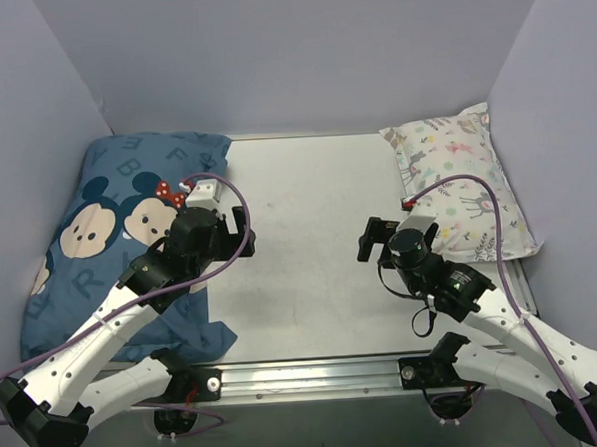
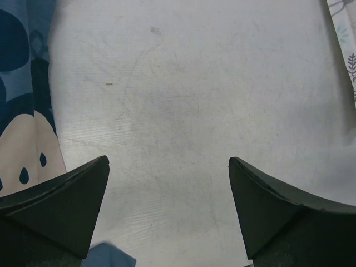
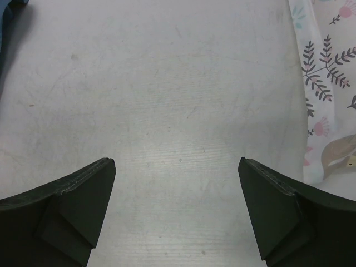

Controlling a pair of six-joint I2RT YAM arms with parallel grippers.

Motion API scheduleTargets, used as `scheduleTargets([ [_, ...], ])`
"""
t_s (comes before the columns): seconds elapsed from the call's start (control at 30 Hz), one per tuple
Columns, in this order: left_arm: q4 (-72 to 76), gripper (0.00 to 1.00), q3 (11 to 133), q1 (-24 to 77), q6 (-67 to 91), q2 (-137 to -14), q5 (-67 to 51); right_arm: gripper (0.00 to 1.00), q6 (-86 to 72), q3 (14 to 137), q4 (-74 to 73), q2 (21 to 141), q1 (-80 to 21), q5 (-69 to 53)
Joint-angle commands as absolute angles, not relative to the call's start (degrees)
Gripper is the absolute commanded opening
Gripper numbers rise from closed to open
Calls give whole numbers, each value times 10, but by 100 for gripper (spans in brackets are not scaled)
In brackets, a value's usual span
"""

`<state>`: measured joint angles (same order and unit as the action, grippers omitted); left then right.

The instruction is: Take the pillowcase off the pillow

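The dark blue pillowcase (image 1: pixel 108 213) with cartoon mouse faces and a red polka-dot bow lies along the left side of the table, looking filled. The plain white pillow does not show. My left gripper (image 1: pixel 245 232) is open and empty over bare table, just right of the pillowcase's right edge. In the left wrist view the pillowcase (image 2: pixel 22 111) fills the left margin beside my open left gripper (image 2: pixel 168 161). My right gripper (image 1: pixel 370 242) is open and empty over the table's middle right. In the right wrist view it (image 3: pixel 177 161) hovers over bare table, with a sliver of the pillowcase (image 3: pixel 6 16) at top left.
A smaller white pillow with pastel animal print (image 1: pixel 461 180) lies at the right side, by the right wall; it also shows in the left wrist view (image 2: pixel 345 33) and the right wrist view (image 3: pixel 328 83). The grey table (image 1: pixel 308 213) lies between. Blue-grey walls enclose three sides.
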<state>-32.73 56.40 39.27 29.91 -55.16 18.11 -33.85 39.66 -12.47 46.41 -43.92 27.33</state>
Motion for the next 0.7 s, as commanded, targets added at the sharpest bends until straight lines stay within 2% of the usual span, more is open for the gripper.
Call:
scheduleTargets([
  [0.0,-333,98,599,391,312,-551,220,100,-322,427,-141,471,-439,265],
  [0.23,-380,97,659,391,294,-591,300,100,-299,431,-141,479,-439,227],
  [0.33,-420,97,703,391,281,-623,379,100,-290,444,-140,492,-439,209],
  [0.4,-445,97,723,382,281,-658,481,100,-287,458,-140,509,-440,195],
  [0.47,-490,97,761,343,281,-685,519,100,-290,462,-135,523,-440,171],
  [0.57,-518,97,780,288,277,-728,526,100,-301,462,-117,538,-439,131],
  [0.67,-507,97,778,229,254,-765,478,100,-308,451,-89,550,-440,92],
])
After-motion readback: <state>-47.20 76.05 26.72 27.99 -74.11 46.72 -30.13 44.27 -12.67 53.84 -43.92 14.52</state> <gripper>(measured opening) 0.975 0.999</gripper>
